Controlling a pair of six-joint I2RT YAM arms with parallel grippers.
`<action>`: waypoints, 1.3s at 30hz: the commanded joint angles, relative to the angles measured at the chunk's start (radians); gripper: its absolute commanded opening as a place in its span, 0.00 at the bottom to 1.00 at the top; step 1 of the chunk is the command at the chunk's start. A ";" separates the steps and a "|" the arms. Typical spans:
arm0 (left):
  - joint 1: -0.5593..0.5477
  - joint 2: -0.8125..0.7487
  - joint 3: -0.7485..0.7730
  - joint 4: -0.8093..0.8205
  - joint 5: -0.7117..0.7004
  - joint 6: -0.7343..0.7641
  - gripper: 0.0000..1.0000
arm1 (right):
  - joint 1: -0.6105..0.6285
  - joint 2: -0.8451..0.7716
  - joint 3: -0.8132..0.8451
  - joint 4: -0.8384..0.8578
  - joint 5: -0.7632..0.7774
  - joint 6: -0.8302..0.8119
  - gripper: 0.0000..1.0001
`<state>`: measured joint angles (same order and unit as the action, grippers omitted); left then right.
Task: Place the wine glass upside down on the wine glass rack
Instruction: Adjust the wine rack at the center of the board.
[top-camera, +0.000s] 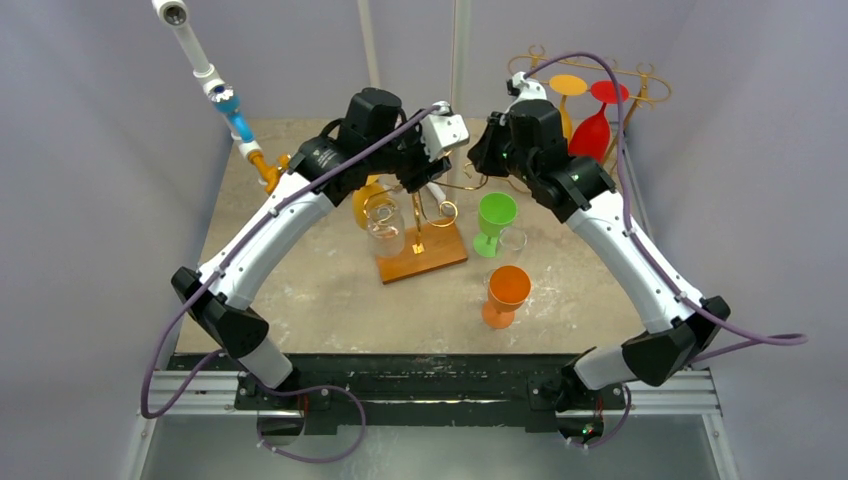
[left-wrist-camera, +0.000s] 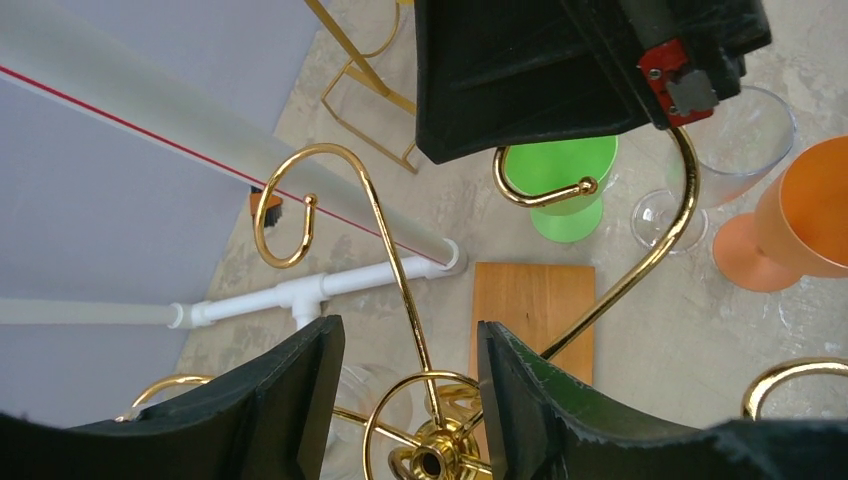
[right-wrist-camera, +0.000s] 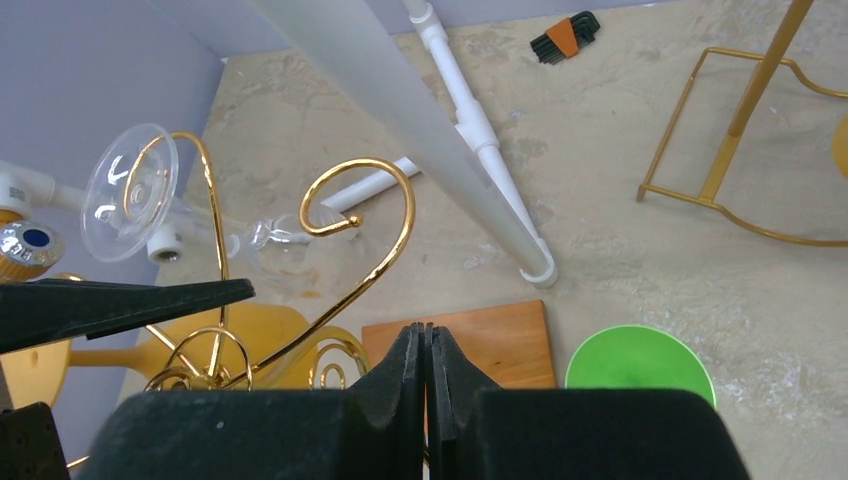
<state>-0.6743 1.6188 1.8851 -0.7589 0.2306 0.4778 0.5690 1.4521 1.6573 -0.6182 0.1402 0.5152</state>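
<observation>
A clear wine glass (top-camera: 385, 228) hangs upside down on an arm of the gold wire rack (top-camera: 430, 215), which stands on a wooden base (top-camera: 425, 255). In the right wrist view its foot (right-wrist-camera: 130, 190) rests in a gold hook with the bowl (right-wrist-camera: 288, 250) below. My left gripper (top-camera: 425, 178) is open and empty just above the rack's top hub (left-wrist-camera: 432, 460), with the clear glass (left-wrist-camera: 360, 400) below between its fingers (left-wrist-camera: 270, 400). My right gripper (right-wrist-camera: 428, 345) is shut on a gold wire arm of the rack, above the wooden base (right-wrist-camera: 500, 335).
A yellow glass (top-camera: 366, 195) is at the rack's far left. Green (top-camera: 495, 215), clear (top-camera: 514, 240) and orange (top-camera: 506, 293) glasses stand upright right of the base. A second gold rack (top-camera: 590, 95) with yellow and red glasses is at the back right. A white pipe (right-wrist-camera: 470, 110) lies behind.
</observation>
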 joint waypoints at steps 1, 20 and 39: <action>-0.017 0.033 0.040 -0.009 -0.036 -0.060 0.54 | 0.041 -0.007 -0.063 -0.094 -0.087 0.027 0.06; -0.034 0.067 0.111 -0.032 0.012 -0.061 0.55 | 0.044 -0.078 -0.123 -0.109 -0.087 0.039 0.28; -0.033 -0.043 0.141 -0.075 0.007 -0.024 0.61 | -0.183 -0.205 -0.144 -0.193 -0.041 -0.031 0.62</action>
<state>-0.7036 1.6409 1.9682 -0.8017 0.2810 0.4675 0.4232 1.3170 1.5436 -0.7677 0.0696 0.5159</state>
